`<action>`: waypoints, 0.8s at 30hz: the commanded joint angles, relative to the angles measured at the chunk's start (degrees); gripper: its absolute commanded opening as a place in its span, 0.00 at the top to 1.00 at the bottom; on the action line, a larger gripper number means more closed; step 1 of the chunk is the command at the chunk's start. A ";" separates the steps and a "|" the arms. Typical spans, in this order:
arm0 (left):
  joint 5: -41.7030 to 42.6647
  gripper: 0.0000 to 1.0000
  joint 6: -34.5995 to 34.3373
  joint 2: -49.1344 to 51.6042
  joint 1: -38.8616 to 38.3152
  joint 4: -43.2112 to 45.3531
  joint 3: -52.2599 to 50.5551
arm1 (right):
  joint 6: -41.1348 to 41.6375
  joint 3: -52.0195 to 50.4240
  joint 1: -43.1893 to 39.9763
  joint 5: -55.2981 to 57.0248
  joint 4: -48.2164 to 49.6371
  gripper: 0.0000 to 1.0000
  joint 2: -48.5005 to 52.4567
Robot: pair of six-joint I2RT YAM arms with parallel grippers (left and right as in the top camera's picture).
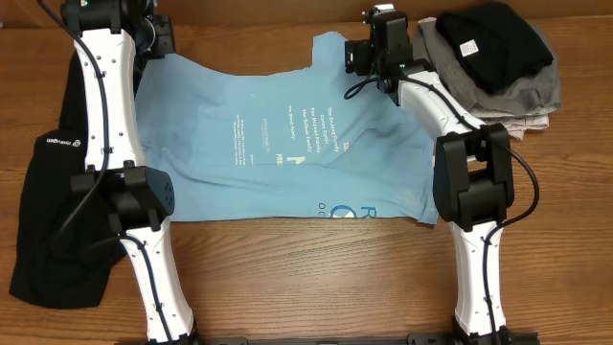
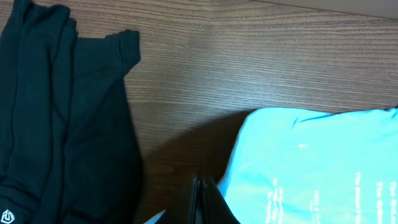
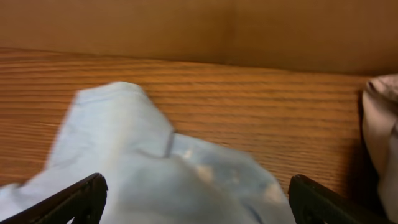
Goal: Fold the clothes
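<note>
The light blue T-shirt point(image 1: 287, 144) lies spread across the middle of the table, lettering up. My left gripper point(image 2: 202, 186) is at its far left corner point(image 2: 298, 168), with the jaws shut and blue fabric showing on both sides of the fingers. In the overhead view the left gripper point(image 1: 156, 38) is mostly hidden by its arm. My right gripper point(image 3: 196, 186) is open, its fingers straddling the shirt's far right sleeve point(image 3: 155, 162); it also shows in the overhead view point(image 1: 362, 59). The black garment point(image 1: 48, 220) lies at the left edge point(image 2: 62, 124).
A stack of folded clothes point(image 1: 498, 53), black on grey, sits at the far right corner; its edge shows in the right wrist view point(image 3: 380, 130). A brown wall point(image 3: 199, 25) runs along the table's far edge. Both arm bases stand at the front edge.
</note>
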 commanded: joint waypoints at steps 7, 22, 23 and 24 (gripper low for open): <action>-0.81 0.96 0.28 -0.09 -0.11 0.33 0.35 | 1.42 0.13 -3.91 -1.44 2.14 0.19 2.62; -1.90 0.96 0.28 -0.09 -0.13 0.59 0.33 | 2.93 0.13 -2.93 -6.34 3.76 0.25 5.73; -1.90 0.96 0.28 -0.09 -0.11 0.63 0.33 | 2.95 0.13 -2.78 -6.36 3.85 0.26 5.73; -1.90 0.96 0.28 -0.09 -0.13 0.66 0.33 | 2.95 0.13 -2.60 -6.34 3.87 0.28 5.73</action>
